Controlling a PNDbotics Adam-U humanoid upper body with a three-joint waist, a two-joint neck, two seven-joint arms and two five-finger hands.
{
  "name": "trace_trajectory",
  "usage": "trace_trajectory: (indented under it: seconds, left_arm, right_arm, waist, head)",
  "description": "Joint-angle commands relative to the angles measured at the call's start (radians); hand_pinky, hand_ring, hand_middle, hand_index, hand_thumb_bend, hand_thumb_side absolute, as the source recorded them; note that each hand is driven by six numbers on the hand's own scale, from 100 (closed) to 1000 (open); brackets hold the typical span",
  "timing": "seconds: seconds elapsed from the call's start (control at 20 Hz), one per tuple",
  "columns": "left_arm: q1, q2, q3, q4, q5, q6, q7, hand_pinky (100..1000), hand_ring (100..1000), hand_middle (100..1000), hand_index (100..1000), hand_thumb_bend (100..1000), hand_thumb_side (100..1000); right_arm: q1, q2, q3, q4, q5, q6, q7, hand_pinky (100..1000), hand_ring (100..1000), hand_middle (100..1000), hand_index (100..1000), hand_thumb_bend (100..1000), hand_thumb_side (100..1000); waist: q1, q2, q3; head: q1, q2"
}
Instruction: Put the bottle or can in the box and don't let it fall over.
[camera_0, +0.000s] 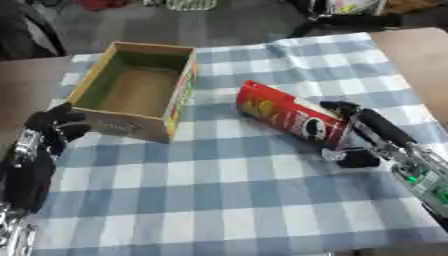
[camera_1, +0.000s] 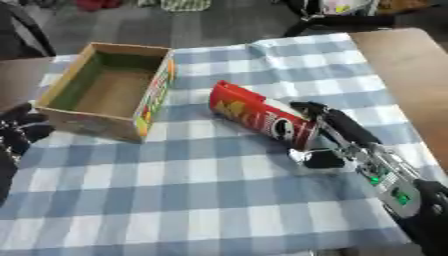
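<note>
A red snack can (camera_0: 284, 116) lies on its side on the checked cloth, its dark end pointing toward the near right. My right hand (camera_0: 372, 127) comes in from the lower right. Its fingers (camera_0: 339, 107) stretch along the can's right side and its thumb (camera_0: 357, 159) sits just below the can's near end, so that end lies between them. Nothing is curled round the can. The open cardboard box (camera_0: 131, 125) stands upright at the left with nothing inside. My left hand (camera_0: 54, 126) rests beside the box's near left corner, fingers relaxed.
The blue and white checked cloth (camera_0: 227, 200) covers the table; bare brown tabletop (camera_1: 411, 75) shows at the right and far left. Dark chair legs and clutter stand beyond the far edge.
</note>
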Motion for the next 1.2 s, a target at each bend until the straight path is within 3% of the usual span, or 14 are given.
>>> trace_trajectory:
  seconds: [0.05,0.35,0.85,1.2]
  left_arm:
    - [-0.012,0.006,0.002,-0.022,-0.001,-0.002,-0.003,880,743,728,896,196,962]
    - [-0.01,0.006,0.002,-0.021,-0.002,-0.002,-0.003,881,743,728,896,194,964]
    - [-0.01,0.009,0.003,-0.02,-0.003,-0.002,-0.003,882,743,728,896,194,963]
    - [-0.047,0.012,-0.005,-0.032,0.01,-0.005,-0.008,882,743,728,896,195,956]
  right_arm:
    - [0.001,-0.02,-0.005,-0.029,-0.001,0.007,-0.054,229,461,251,402,100,100]
    - [0.008,-0.042,-0.015,-0.144,-0.044,0.015,-0.111,220,455,246,396,100,100]
    - [0.029,-0.123,-0.057,-0.375,-0.17,0.064,-0.119,226,456,253,395,100,100]
    - [0.032,-0.209,-0.088,-0.488,-0.228,0.079,-0.094,237,462,272,411,100,100]
  waist:
    - [0.012,0.005,-0.003]
    - [0.012,0.004,-0.008]
    - [0.006,0.002,-0.008]
    - [-0.006,0.012,0.045]
  head:
    - [0.004,-0.004]
    - [0.005,-0.002]
    - [0.0,-0.008]
    - [-0.067,-0.052]
